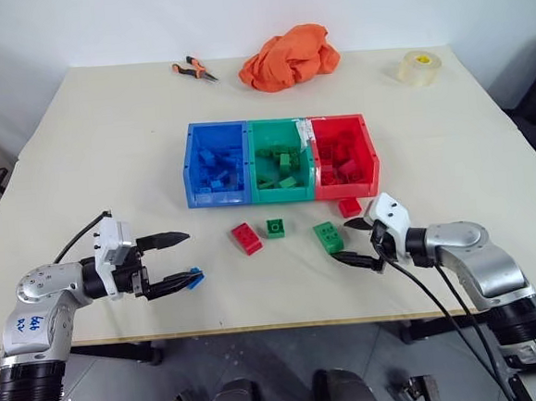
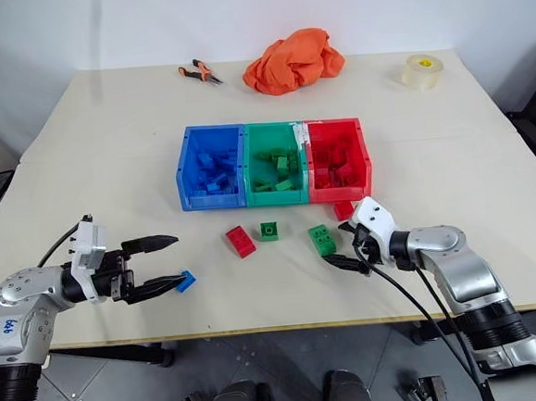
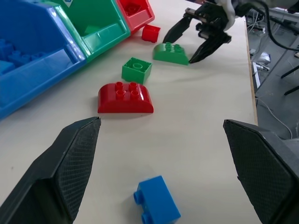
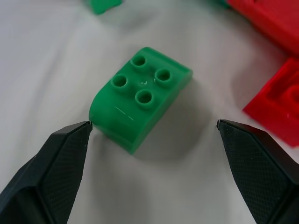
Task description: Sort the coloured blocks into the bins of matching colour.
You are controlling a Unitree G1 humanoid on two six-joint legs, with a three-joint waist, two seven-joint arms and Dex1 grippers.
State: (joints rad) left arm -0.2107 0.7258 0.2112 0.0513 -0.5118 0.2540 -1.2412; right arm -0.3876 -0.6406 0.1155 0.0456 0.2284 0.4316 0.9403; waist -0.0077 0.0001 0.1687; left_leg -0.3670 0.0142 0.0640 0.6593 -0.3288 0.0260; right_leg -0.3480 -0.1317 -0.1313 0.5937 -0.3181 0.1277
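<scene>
Most of the sorting looks done: the blue bin, green bin and red bin, joined in a row mid-tabletop, each hold a heap of matching blocks. Five are left loose in front of them: a red brick, a small green block, a rounded green block, a small red block just before the red bin, and a blue block. The right tool is open and empty, its fingers straddling the rounded green block, probably next to go. The left tool gapes wide, empty, with the blue block at its tip.
</scene>
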